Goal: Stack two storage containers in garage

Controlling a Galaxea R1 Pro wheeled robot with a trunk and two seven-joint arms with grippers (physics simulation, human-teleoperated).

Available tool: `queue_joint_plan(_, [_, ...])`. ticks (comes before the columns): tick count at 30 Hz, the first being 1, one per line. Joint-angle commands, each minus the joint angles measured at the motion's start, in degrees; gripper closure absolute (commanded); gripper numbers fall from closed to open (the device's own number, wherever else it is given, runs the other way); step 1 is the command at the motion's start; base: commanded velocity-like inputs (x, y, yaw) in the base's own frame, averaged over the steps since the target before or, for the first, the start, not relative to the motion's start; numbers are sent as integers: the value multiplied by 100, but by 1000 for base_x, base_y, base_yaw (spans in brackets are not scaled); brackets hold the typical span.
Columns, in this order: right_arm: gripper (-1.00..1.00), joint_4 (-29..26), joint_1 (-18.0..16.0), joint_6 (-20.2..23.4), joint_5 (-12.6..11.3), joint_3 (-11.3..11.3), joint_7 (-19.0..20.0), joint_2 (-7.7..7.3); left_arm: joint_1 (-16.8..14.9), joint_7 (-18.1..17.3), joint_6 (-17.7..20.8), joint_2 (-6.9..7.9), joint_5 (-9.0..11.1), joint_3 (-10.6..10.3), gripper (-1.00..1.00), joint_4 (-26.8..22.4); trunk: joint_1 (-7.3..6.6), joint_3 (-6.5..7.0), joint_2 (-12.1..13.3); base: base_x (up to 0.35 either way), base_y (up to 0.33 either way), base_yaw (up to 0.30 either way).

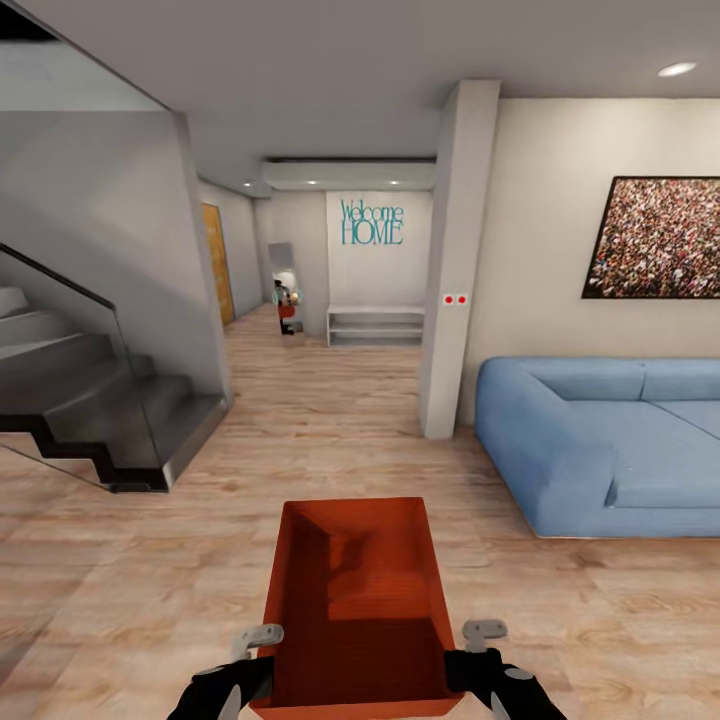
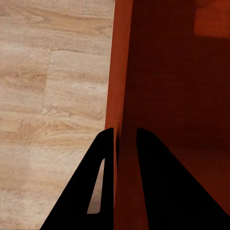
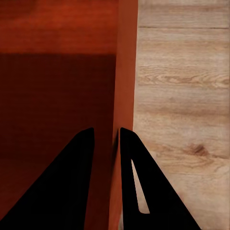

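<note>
The storage container [image 1: 355, 610] hangs between both hands, long axis toward twelve o'clock down the hallway [image 1: 300, 370]. The left hand [image 2: 125, 143] pinches its nine o'clock wall, the right hand [image 3: 106, 141] its three o'clock wall. It seems level, above the wood floor [image 1: 130, 560], though its underside is hidden.

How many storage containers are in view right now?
1. One storage container is held over the wood floor between the left gripper and right gripper, each pinching a side wall. The second may be elsewhere.
</note>
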Motion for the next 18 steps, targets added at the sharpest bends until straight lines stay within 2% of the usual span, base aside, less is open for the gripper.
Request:
queue_joint_plan(1, [100,3,0,31,56,20,-20,-21,-6,69,-152,48,-141,32,100,-23,5,-10,-8,327,0,0])
queue_joint_plan(18, [100,3,0,31,56,20,-20,-21,-6,69,-157,48,-141,31,100,-23,5,15,-8,327,0,0])
